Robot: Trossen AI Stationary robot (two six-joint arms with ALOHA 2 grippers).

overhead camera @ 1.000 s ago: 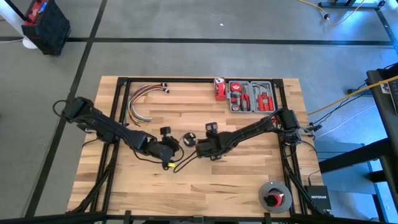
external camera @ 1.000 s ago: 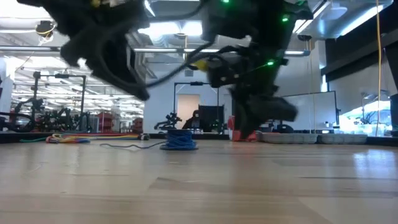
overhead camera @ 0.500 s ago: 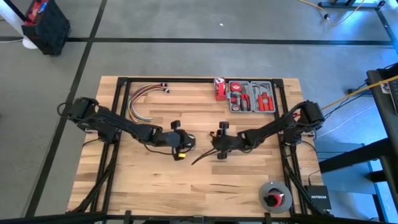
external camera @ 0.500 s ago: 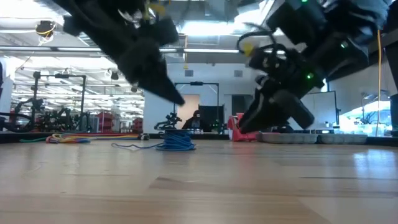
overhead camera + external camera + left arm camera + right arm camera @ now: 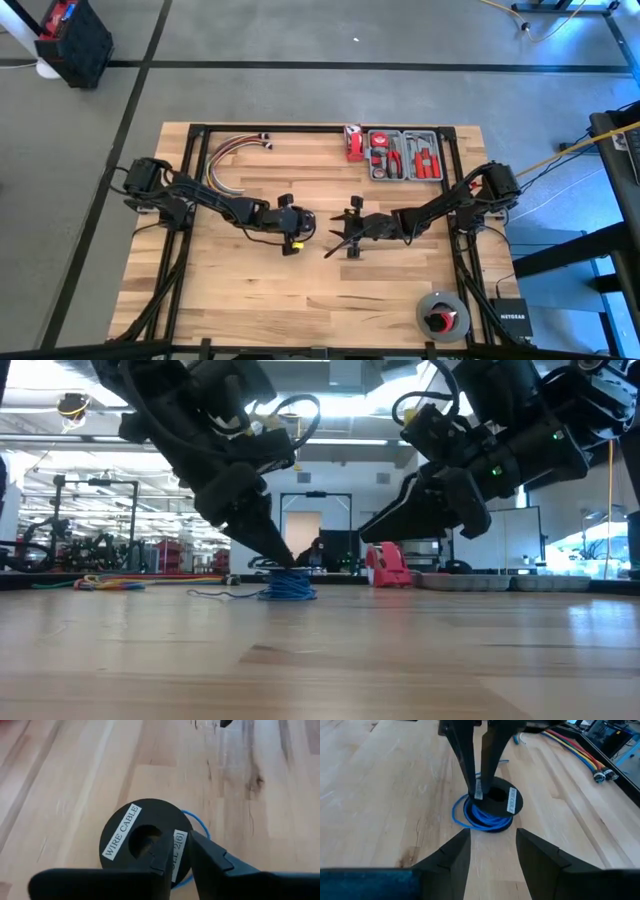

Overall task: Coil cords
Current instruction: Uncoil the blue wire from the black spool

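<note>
We are mid-table on the wooden table (image 5: 230,290), at the spool step of coiling. The left gripper (image 5: 174,854) has its tips down on the black spool (image 5: 131,836), one finger (image 5: 159,854) at the centre hole and the other just outside the rim, so the pair stand narrowly apart astride the spool's edge; we cannot tell whether they pinch it yet. The right gripper (image 5: 492,851) hangs just to the right of the spool, tilted toward it, fingers clearly apart and holding nothing.

The blue cord (image 5: 479,816) lies in loose loops around and under the spool, near the table's middle; a thin tail (image 5: 218,594) trails off to the left along the wood.

Our judgement: the spool is being steadied. The next move calls for a firm hold there while the right gripper gathers slack loops.
</note>
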